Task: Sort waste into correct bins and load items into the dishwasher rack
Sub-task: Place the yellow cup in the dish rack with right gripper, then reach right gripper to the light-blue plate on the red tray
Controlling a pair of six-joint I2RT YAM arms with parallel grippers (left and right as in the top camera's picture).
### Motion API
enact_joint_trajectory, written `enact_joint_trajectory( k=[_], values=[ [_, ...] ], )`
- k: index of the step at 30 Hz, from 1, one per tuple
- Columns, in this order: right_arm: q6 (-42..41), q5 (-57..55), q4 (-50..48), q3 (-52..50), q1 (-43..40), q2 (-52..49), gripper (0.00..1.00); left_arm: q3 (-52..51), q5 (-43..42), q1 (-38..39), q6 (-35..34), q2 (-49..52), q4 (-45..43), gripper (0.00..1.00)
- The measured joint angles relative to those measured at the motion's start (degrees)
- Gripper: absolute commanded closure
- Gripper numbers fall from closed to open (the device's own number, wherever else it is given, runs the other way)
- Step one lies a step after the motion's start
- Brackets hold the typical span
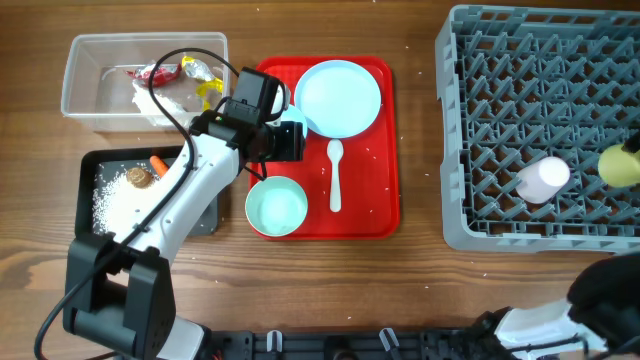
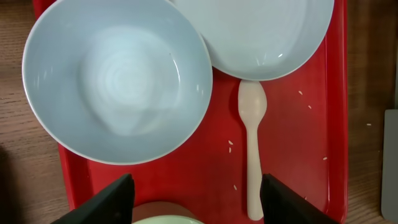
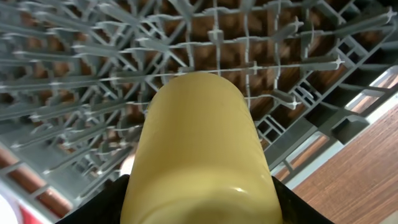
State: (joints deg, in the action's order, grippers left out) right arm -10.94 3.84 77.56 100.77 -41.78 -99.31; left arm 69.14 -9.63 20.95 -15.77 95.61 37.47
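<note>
yellow cup (image 3: pixel 199 149) clamped in right gripper (image 3: pixel 198 205) over the rack (image 3: pixel 87 74), pink cup (image 1: pixel 542 180) lying inside; left gripper (image 2: pixel 198 200) spread wide above a blue bowl (image 2: pixel 118 81).

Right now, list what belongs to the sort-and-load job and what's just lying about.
Job: clear tub, black bin, candy wrappers, tissue, carrot, brown lump, rice grains, plate, bowl, second bowl, spoon, pink cup, yellow cup, dishwasher rack.

Lying about: red tray, wooden table.
</note>
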Motion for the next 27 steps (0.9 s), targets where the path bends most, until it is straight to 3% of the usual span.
enact_joint_trajectory(
  k=[14,17,18,27],
  values=[
    [-0.17,-1.38,-0.24,0.00,-0.07,-13.07,0.57,-0.02,0.00,0.00,0.00,0.02,-0.48,0.35],
    [-0.17,-1.49,-0.24,0.00,-0.07,-14.23,0.21,-0.02,0.00,0.00,0.00,0.02,-0.48,0.35],
    [-0.48,-1.57,-0.24,0.00,-0.07,-14.27,0.16,-0.02,0.00,0.00,-0.02,0.02,-0.48,0.35],
    [-0.83,-1.31,-0.20,0.00,-0.07,-14.27,0.04,-0.04,0.00,0.00,0.00,0.02,-0.48,0.35]
  ],
)
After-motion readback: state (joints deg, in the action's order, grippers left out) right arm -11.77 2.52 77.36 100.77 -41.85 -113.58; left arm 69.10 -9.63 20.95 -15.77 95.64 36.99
